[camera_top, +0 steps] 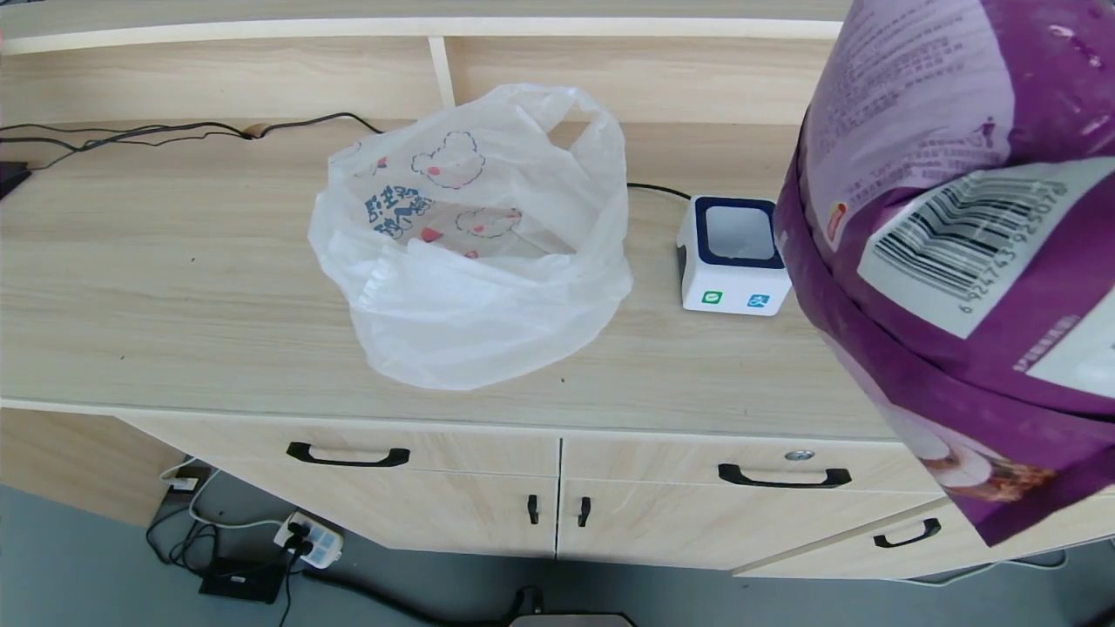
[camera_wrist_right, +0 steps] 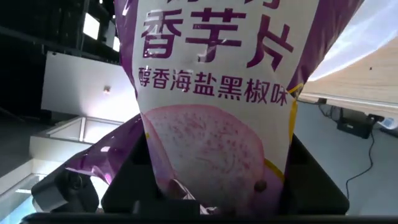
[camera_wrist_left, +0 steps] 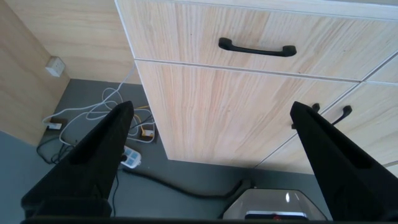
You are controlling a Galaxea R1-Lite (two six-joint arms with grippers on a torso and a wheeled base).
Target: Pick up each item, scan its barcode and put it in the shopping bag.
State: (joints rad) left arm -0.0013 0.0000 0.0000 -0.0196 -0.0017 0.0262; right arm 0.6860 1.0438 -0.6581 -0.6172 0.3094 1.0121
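Note:
A purple snack bag point(camera_top: 958, 261) hangs in the air at the right of the head view, close to the camera, with its barcode label point(camera_top: 967, 235) facing me. It is above and to the right of the white barcode scanner point(camera_top: 733, 254) on the counter. My right gripper point(camera_wrist_right: 217, 186) is shut on the lower part of the purple snack bag point(camera_wrist_right: 214, 93). The white plastic shopping bag point(camera_top: 475, 244) stands open in the middle of the counter, left of the scanner. My left gripper point(camera_wrist_left: 211, 109) is open and holds nothing, down in front of the cabinet drawers point(camera_wrist_left: 249, 93).
The wooden counter point(camera_top: 174, 287) has a raised back shelf point(camera_top: 435, 78). Black cables point(camera_top: 174, 131) lie at the back left. Drawers with black handles point(camera_top: 348, 455) sit below the front edge. A power strip point(camera_top: 312, 538) and wires are on the floor.

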